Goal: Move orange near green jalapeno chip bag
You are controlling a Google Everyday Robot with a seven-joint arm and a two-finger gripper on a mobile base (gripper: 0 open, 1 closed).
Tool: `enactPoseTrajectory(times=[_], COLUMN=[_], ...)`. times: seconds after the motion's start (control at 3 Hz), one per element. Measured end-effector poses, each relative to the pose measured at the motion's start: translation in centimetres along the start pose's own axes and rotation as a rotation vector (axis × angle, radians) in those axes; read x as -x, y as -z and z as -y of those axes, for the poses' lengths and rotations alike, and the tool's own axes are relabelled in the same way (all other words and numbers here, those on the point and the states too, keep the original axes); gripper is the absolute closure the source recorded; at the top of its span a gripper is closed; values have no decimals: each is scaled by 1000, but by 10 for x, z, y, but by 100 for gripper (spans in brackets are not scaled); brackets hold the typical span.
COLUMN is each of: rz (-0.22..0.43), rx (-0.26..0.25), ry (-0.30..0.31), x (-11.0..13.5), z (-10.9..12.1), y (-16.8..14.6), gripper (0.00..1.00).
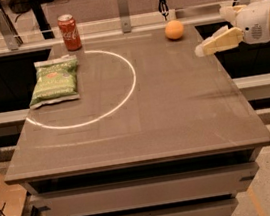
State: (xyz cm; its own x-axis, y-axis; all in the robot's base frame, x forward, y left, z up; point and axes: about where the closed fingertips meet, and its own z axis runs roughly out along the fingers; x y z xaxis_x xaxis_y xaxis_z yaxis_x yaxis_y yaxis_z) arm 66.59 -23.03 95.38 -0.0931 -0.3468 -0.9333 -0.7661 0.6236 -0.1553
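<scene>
The orange (174, 29) sits on the table's far right part, near the back edge. The green jalapeno chip bag (54, 80) lies flat at the left side of the table, on the edge of a white circle marking. My gripper (212, 31) reaches in from the right, above the table's right edge, a little right of and nearer than the orange. Its cream fingers (216, 42) point left, are spread apart and hold nothing.
A red soda can (69, 32) stands at the back left, just behind the chip bag. The grey table (177, 119) carries a painted white circle (131, 80). Metal posts and a rail run behind the table's back edge.
</scene>
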Motion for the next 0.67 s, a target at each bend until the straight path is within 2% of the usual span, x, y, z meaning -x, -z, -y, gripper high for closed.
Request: enactPoseTrajectory(times=[0.33,0.67], rz=[26,37], rx=[-4,-34], ry=[14,29], x=[2,-2], z=[9,28], y=[-30,-63], gripper=[0,0])
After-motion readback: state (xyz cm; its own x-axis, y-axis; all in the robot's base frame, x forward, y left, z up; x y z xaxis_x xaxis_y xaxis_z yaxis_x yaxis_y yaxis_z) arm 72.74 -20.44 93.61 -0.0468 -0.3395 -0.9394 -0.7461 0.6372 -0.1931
